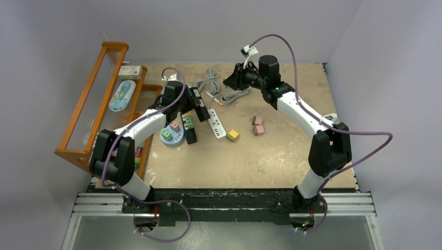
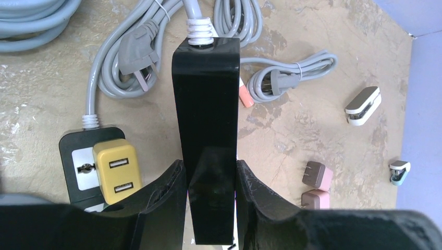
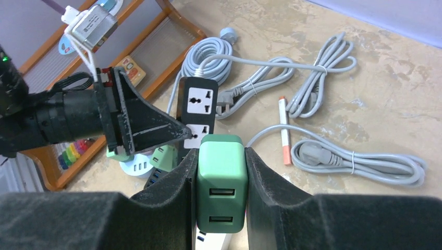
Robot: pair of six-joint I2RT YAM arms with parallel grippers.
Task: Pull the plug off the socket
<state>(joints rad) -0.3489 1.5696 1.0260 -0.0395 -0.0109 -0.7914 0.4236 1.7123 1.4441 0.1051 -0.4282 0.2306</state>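
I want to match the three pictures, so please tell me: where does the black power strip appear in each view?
Top external: the black power strip lies slanted, left of centre.
Left wrist: it fills the centre, gripped by the left claw.
Right wrist: it is left of centre, just above the green adapter.
Shared landmark: the orange-tipped pen, to the strip's right in every picture.

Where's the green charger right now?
The green charger is clamped in the right tool, bottom centre of the right wrist view, in front of the black power strip.
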